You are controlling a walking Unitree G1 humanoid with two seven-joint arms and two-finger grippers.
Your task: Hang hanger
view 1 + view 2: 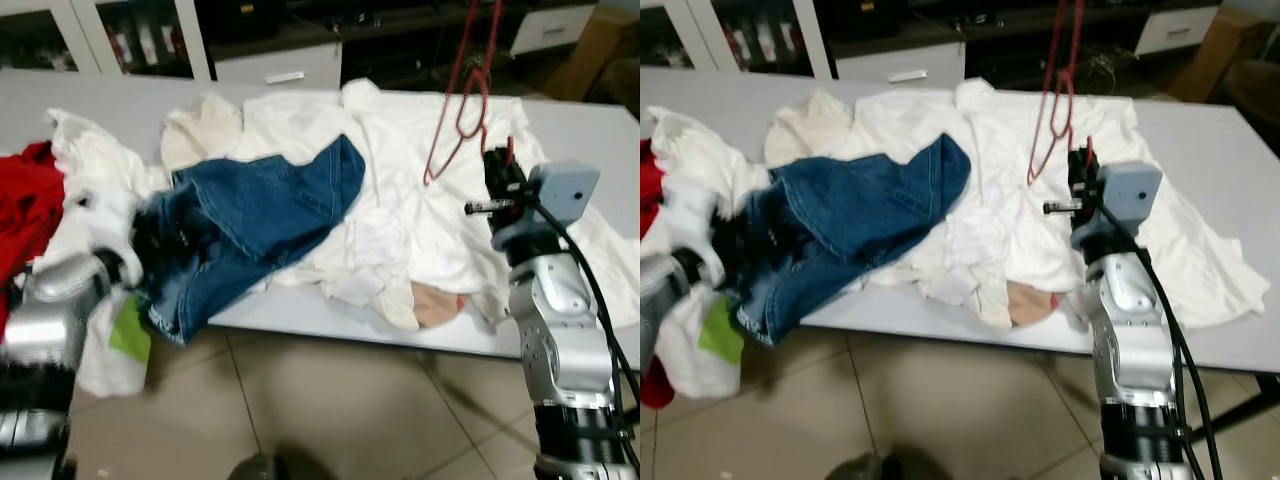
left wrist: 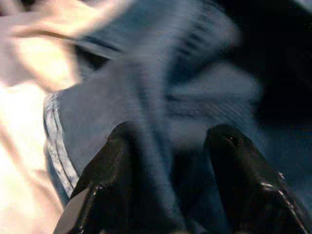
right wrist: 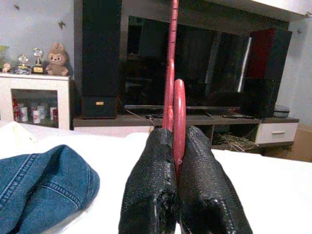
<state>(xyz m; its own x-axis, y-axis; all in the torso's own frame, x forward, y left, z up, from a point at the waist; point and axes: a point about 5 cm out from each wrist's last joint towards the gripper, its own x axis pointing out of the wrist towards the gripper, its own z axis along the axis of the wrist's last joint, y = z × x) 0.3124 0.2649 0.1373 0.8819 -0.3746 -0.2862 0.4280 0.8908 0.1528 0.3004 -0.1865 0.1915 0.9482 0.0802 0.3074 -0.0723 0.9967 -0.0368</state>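
Right pincer (image 3: 176, 146) clamping red hanger (image 1: 462, 95), long axis upright, above table (image 1: 590, 125)

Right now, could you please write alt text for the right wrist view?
The right pincer is shut on a red hanger that stands upright over a white table. Blue jeans lie nearby, with a dark TV cabinet behind.

Red hanger (image 1: 462, 95) ran off the top edge, hook in the right gripper. Left gripper (image 1: 128, 262) was at the jeans (image 1: 255, 225); left wrist view was blurred, fingers (image 2: 105, 183) probably apart around denim. Red garment (image 1: 25, 205) was cut by the edge.
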